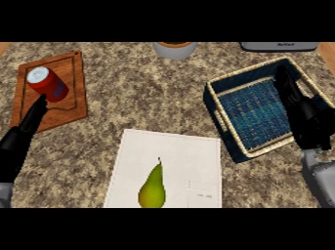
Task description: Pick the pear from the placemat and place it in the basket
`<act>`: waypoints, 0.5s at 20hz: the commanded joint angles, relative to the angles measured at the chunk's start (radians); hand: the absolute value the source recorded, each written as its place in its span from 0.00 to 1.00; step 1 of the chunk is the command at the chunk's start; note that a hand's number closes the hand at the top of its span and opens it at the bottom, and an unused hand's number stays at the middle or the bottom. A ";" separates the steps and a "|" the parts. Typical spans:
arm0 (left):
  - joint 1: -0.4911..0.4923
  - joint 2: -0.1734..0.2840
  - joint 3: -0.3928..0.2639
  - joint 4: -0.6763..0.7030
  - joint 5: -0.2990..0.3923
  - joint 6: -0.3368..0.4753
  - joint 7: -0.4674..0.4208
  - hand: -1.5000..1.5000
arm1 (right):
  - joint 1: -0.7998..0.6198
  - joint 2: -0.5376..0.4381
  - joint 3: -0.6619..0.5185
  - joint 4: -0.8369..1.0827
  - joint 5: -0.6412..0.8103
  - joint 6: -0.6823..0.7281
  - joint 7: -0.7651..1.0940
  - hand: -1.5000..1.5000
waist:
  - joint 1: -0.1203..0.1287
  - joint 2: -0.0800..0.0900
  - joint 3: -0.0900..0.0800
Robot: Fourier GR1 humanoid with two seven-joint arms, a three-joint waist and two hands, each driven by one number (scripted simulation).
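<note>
The right robot hand [313, 122] hung over the right side of the basket [224, 114], its black fingers straight and pointing toward the far rim, holding nothing, with the grey forearm rising from the lower right corner of the head view. The left robot hand [20, 134] stretched along the left edge of the table [141, 93], fingers straight and empty, their tips lying on the near part of a wooden cutting board [65, 73] just below a red can [49, 84] that stood upright on the board. Whether the fingertips touched the can could not be told. The basket, dark blue with a pale woven rim and a blue woven floor, sat at an angle on the right half of the speckled stone table and held no object that could be seen. The pear [153, 188], yellow-green with its thin stem pointing away from the robot, rested on the near part of the white placemat [188, 156], left of the mat's centre and well apart from both hands. The placemat lay between the two forearms at the near edge of the table, its far right corner close to the basket's near corner. At the far edge stood a grey cup-like vessel with an orange-brown rim [175, 49], and to its right a grey appliance [279, 46] was partly cut off by the view's edge.
</note>
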 commanded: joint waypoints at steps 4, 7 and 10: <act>0.090 -0.122 -0.018 0.098 0.116 -0.022 0.095 0.50 | -0.090 0.293 0.051 -0.035 -0.157 -0.012 -0.027 1.00 | 0.054 0.036 -0.006; 0.117 -0.188 -0.076 0.141 0.151 -0.043 0.179 0.50 | -0.197 0.356 0.219 -0.063 -0.128 0.113 -0.074 1.00 | 0.110 0.043 -0.008; 0.116 -0.198 -0.079 0.172 0.143 -0.031 0.199 0.50 | -0.230 0.410 0.385 -0.037 -0.185 -0.062 -0.083 1.00 | 0.099 0.034 -0.007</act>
